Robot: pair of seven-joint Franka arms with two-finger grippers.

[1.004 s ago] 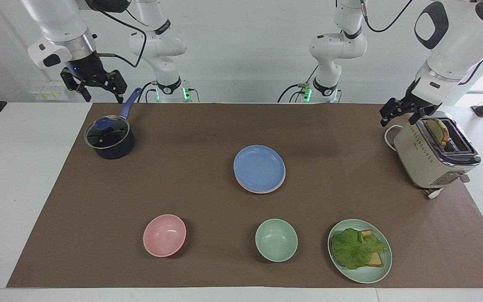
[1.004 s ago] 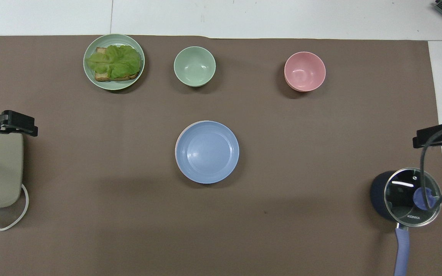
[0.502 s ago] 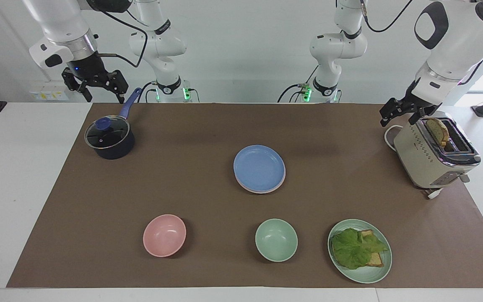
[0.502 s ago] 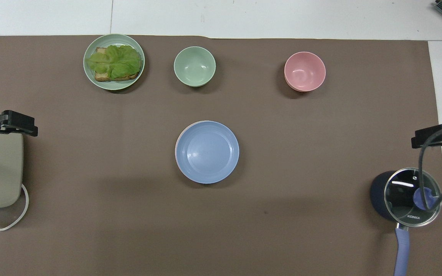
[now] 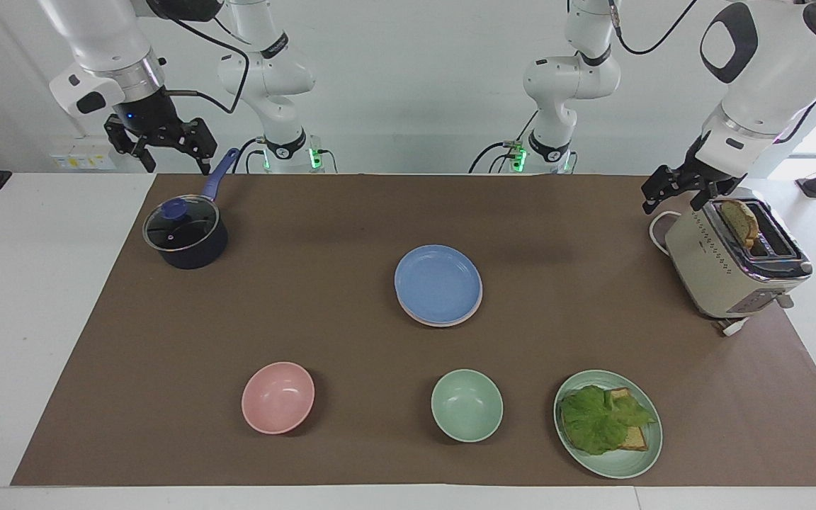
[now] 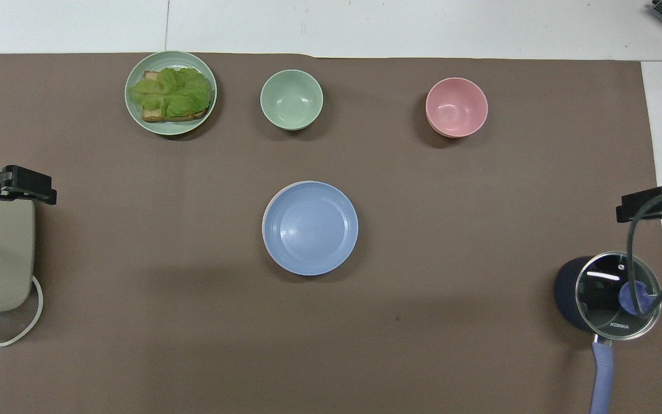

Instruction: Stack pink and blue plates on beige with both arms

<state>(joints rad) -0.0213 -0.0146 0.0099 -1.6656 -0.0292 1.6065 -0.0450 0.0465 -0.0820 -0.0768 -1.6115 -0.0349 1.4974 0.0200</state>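
Observation:
The blue plate (image 5: pixel 438 283) (image 6: pixel 310 227) lies on top of a stack in the middle of the brown mat. A thin pale pink plate rim (image 5: pixel 445 324) (image 6: pixel 264 223) shows just under it. The beige plate is hidden. My right gripper (image 5: pixel 174 167) (image 6: pixel 651 205) hangs open and holds nothing, up in the air near the pot at the right arm's end of the table. My left gripper (image 5: pixel 671 205) (image 6: pixel 16 187) hangs open and holds nothing, by the toaster's end away from the robots. Both are well apart from the stack.
A dark pot with a glass lid (image 5: pixel 185 232) stands at the right arm's end. A beige toaster (image 5: pixel 730 273) with a bread slice stands at the left arm's end. Farther from the robots than the stack are a pink bowl (image 5: pixel 278 397), a green bowl (image 5: pixel 466 405) and a green plate (image 5: pixel 638 462) with lettuce and toast.
My right gripper is still near the pot. The left gripper and the plates have not moved.

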